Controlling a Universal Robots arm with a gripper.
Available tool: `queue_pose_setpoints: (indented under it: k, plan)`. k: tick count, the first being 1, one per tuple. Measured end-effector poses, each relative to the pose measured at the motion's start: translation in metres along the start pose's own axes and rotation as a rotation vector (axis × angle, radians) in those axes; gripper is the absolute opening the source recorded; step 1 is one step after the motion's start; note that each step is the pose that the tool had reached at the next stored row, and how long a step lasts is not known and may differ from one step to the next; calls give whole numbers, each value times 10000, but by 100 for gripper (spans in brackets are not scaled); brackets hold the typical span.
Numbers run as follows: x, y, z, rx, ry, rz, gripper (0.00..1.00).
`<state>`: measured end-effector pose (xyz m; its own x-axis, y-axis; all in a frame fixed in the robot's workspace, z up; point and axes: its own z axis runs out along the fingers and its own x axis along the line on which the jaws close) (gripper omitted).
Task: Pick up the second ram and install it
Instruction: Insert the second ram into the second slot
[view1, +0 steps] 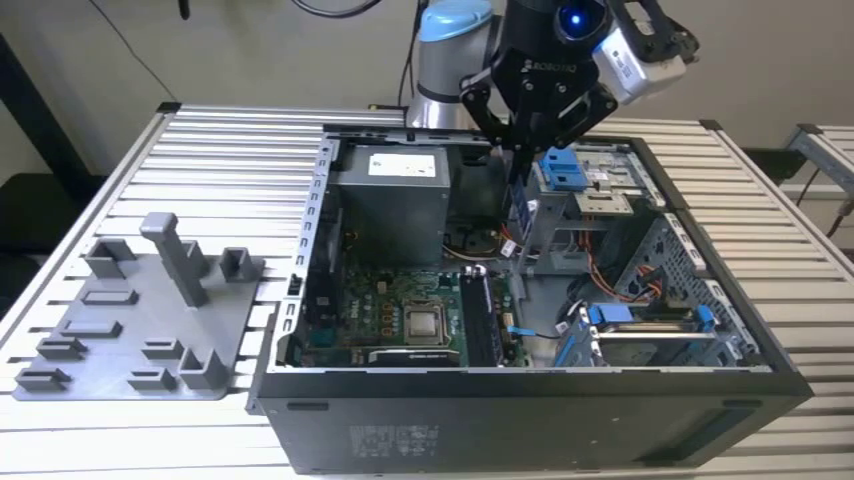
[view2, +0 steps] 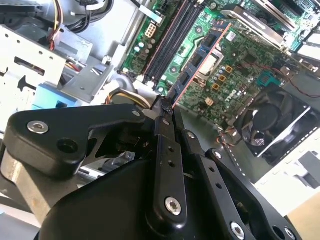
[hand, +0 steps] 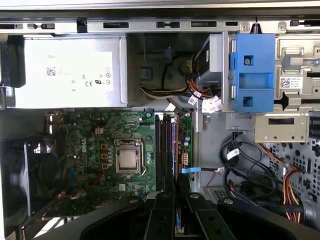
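Observation:
My gripper (view1: 515, 160) hangs over the open computer case (view1: 307, 300) and is shut on the second ram (view1: 522, 213), a narrow dark blue-green stick that hangs down from the fingers. In the second wrist view the ram (view2: 200, 60) reaches out from the gripper (view2: 165, 106) over the green motherboard (view2: 245, 65), beside the black memory slots (view2: 170, 40). The first wrist view has the ram (hand: 176, 150) edge-on, rising from the gripper (hand: 177, 194) right by the slots (hand: 164, 150). It hovers above the board, not seated.
A grey power supply (view1: 394, 195) fills the case's far corner, and a blue drive bracket (view1: 562, 165) stands beside the gripper. Loose cables (hand: 240, 165) lie near the drive bays. The processor socket (view1: 427, 322) sits beside the slots. A grey fixture tray (view1: 134, 330) lies at the exterior view's left.

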<state>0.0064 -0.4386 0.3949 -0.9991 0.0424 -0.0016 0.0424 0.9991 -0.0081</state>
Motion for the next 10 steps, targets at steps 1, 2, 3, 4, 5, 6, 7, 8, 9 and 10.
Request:
queue_pose_setpoints:
  k: [1, 2, 3, 4, 5, 6, 7, 8, 9, 10]
  plan:
    - [0, 0, 5, 1, 0, 0, 14]
    - [0, -1, 11, 0, 0, 0, 14]
    - [0, -1, 16, -1, 0, 0, 14]
    - [0, -1, 21, 0, 0, 0, 14]
    - [0, -1, 27, 0, 0, 0, 14]
    - [0, -1, 31, 1, 0, 0, 14]
    - [0, -1, 35, 1, 0, 0, 14]
    - [0, -1, 40, 0, 0, 0, 14]
    - [0, -1, 44, 0, 0, 0, 14]
    - [0, -2, 47, 0, 0, 0, 14]
